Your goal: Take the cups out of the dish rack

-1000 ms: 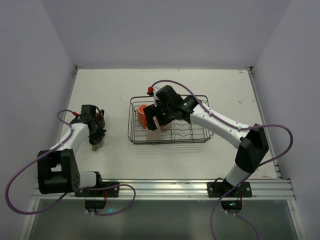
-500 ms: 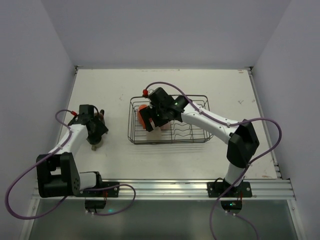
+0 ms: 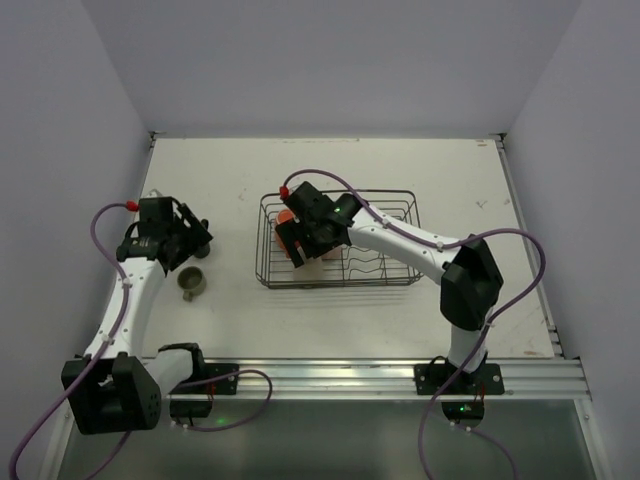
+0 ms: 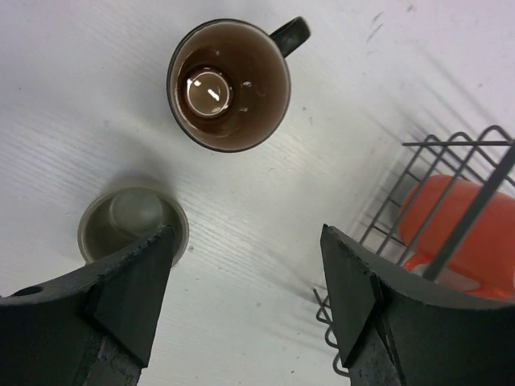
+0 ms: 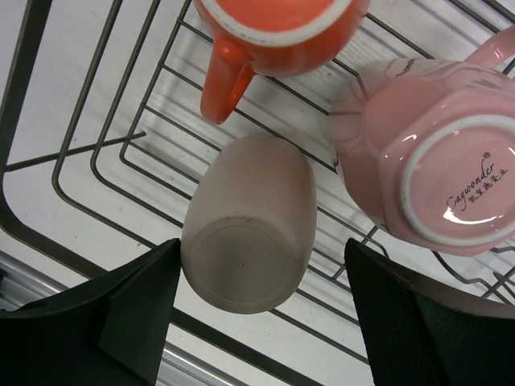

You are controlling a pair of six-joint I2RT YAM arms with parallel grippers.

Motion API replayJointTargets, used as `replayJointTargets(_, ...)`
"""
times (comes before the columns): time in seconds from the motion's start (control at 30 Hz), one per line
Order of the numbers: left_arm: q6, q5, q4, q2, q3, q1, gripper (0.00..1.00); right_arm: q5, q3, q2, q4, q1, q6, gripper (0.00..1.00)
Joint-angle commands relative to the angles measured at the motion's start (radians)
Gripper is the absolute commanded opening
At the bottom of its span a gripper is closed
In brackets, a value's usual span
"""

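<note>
The dish rack (image 3: pixel 412 240) stands mid-table. My right gripper (image 3: pixel 303 243) reaches down into its left end. In the right wrist view it (image 5: pixel 261 256) is open, its fingers on either side of the cream-beige cup (image 5: pixel 249 221), which lies on its side on the rack's wires (image 5: pixel 18 88). The orange cup (image 5: pixel 278 28) and the pink cup (image 5: pixel 426 161) lie just beyond it. My left gripper (image 4: pixel 245 241) hangs open and empty over the table. Under it, the dark brown cup (image 4: pixel 229 84) stands upright beside the olive-grey cup (image 4: pixel 129 217), left of the rack (image 4: pixel 459 144).
Purple cables loop from both arms. An aluminium rail (image 3: pixel 330 375) runs along the near edge, and white walls close in the table on three sides. The olive-grey cup (image 3: pixel 191 283) stands near the left arm.
My left gripper has opened, let go of the dark brown cup and lifted up. My right gripper has moved down inside the rack over the cream-beige cup.
</note>
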Motion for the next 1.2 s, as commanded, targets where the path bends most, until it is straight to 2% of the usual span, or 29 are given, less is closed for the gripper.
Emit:
replayJointTargets(0.0, 0.002, 0.033, -0.043, -0.047, 0.071, 0.011, 0.77, 0.052, 0.048, 0.005, -0.039, 0.012, 0.015, 0.83)
replayJointTargets(0.1, -0.001, 0.062, -0.047, -0.079, 0.097, 0.011, 0.78, 0.060, 0.062, 0.019, -0.053, 0.013, 0.018, 0.78)
replayJointTargets(0.23, -0.001, 0.092, -0.040, -0.118, 0.112, 0.011, 0.78, 0.066, 0.071, 0.022, -0.052, 0.022, 0.022, 0.59)
replayJointTargets(0.33, -0.001, 0.124, -0.029, -0.130, 0.109, 0.011, 0.79, 0.054, 0.077, 0.014, -0.045, 0.022, 0.025, 0.38)
replayJointTargets(0.37, -0.001, 0.138, -0.029, -0.132, 0.109, 0.011, 0.79, 0.056, 0.080, 0.011, -0.047, 0.022, 0.025, 0.22)
replayJointTargets(0.4, -0.002, 0.144, -0.027, -0.132, 0.111, 0.011, 0.79, 0.059, 0.082, 0.011, -0.050, 0.024, 0.027, 0.13)
replayJointTargets(0.47, 0.004, 0.164, -0.020, -0.138, 0.109, 0.011, 0.78, 0.071, 0.091, 0.004, -0.055, 0.022, 0.030, 0.00)
replayJointTargets(0.73, 0.048, 0.285, 0.066, -0.190, 0.100, 0.011, 0.79, 0.085, 0.097, -0.131, -0.027, 0.024, 0.036, 0.00)
replayJointTargets(0.87, 0.068, 0.401, 0.109, -0.196, 0.118, 0.011, 0.79, 0.088, 0.128, -0.168, -0.036, 0.025, 0.027, 0.00)
replayJointTargets(1.03, 0.101, 0.449, 0.140, -0.202, 0.129, 0.011, 0.79, 0.091, 0.201, -0.182, -0.078, 0.024, 0.019, 0.00)
replayJointTargets(1.17, 0.114, 0.607, 0.225, -0.204, 0.111, 0.011, 0.79, 0.091, 0.226, -0.228, -0.093, 0.021, 0.015, 0.00)
